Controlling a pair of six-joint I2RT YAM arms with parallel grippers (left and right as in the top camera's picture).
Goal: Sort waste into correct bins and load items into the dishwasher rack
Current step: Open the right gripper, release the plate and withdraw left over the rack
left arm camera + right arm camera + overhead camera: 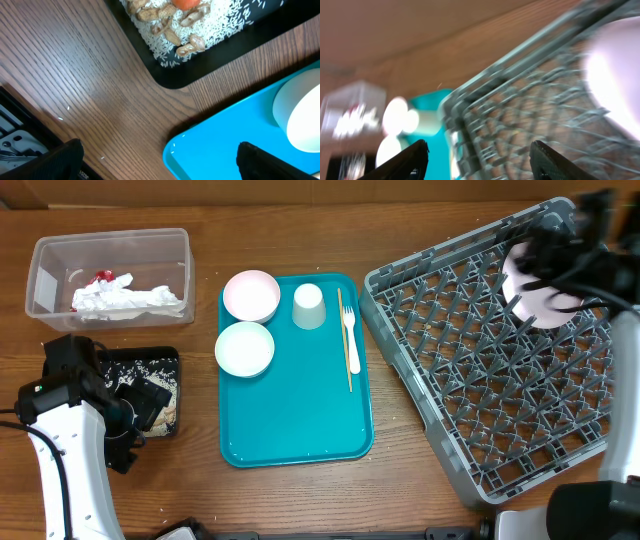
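A: How far has the sorting got?

B: The paper looks settled. The crumpled napkins [125, 298] and the red wrapper [102, 277] lie in the clear tub [110, 237] at 10 o'clock on the table. The food sits apart in the black tray [150, 352] at 8 o'clock: rice [210, 30] with peanuts and a small tomato lying in it. I'd judge one bin is for dry waste and the other for food.

A: And the dishes?

B: The large plate [545, 305] is in the dishwasher rack [470, 430], toward its 1 o'clock corner. It seems propped among the pegs rather than flat, though the arm hides much of it. On the teal tray [300, 410], mid-table, a bowl [251, 295] sits at 11 o'clock and a second bowl [245, 348] at 9. The cup [309, 306], a fork [352, 340] and a wooden stick [343, 330] are there too, none of them loaded yet.

A: What about the jaws?

B: The right gripper [480, 155] is beside the plate, its jaws apart with nothing between them, and its view is blurred. The left gripper [157, 155] hangs over bare table between the black tray and the teal tray. Its jaws are spread wide and empty, probably ready for a bowl's rim.
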